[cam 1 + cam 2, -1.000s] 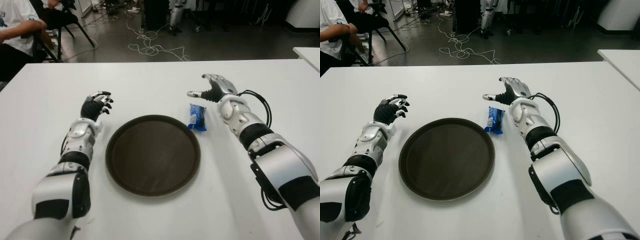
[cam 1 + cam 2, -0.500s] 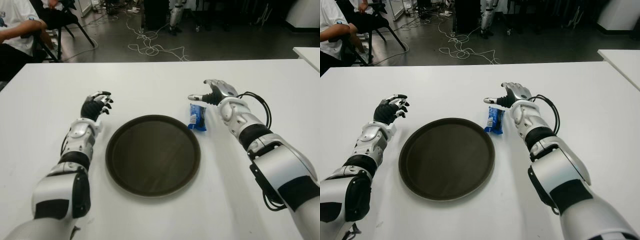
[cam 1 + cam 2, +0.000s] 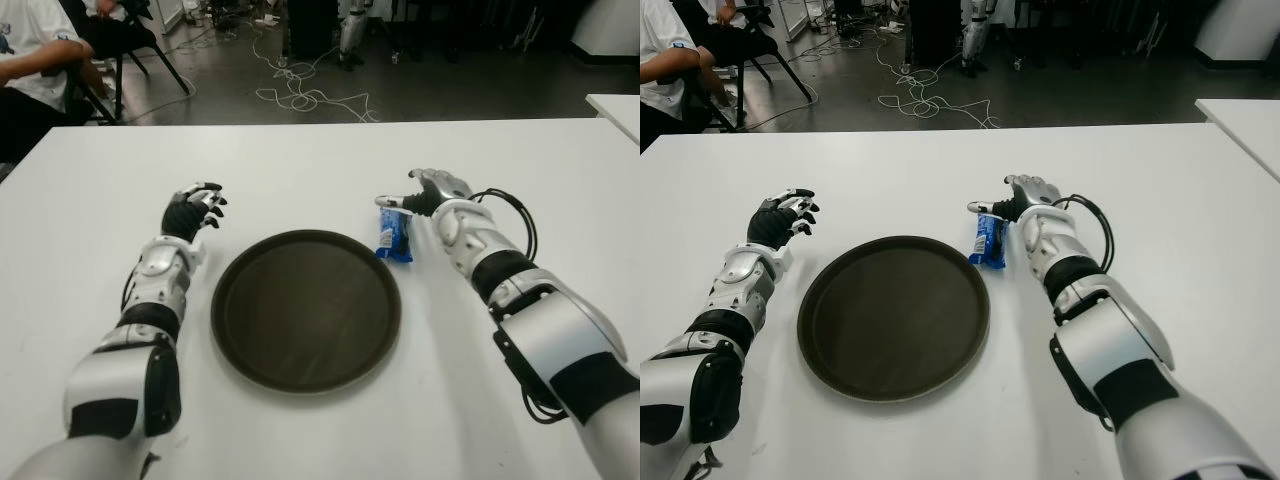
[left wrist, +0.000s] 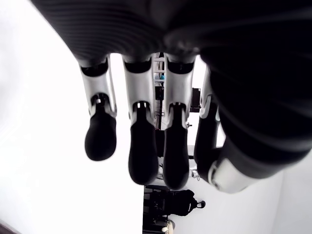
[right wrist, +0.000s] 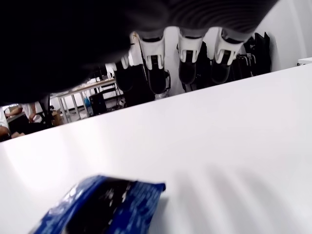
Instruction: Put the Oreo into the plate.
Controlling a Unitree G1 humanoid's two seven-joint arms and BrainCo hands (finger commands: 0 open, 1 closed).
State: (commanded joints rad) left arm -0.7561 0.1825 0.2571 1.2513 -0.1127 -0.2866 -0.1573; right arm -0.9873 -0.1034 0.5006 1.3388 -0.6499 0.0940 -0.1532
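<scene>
The Oreo (image 3: 393, 234) is a small blue packet lying flat on the white table (image 3: 320, 160), just right of the round dark brown plate (image 3: 306, 309). My right hand (image 3: 425, 192) hovers low at the packet's far end, fingers spread and holding nothing; its thumb tip reaches over the packet's top edge. In the right wrist view the blue packet (image 5: 100, 204) lies at the bottom left, well below the extended fingers (image 5: 187, 58). My left hand (image 3: 194, 208) shows to the left of the plate, fingers loosely extended and holding nothing.
A seated person (image 3: 35, 60) and a chair are beyond the table's far left corner. Cables (image 3: 300, 95) lie on the dark floor behind. Another white table's corner (image 3: 615, 108) shows at the far right.
My right hand has come down and toward me, closing in on the far end of the Oreo packet. The packet, plate and left hand have not moved.
</scene>
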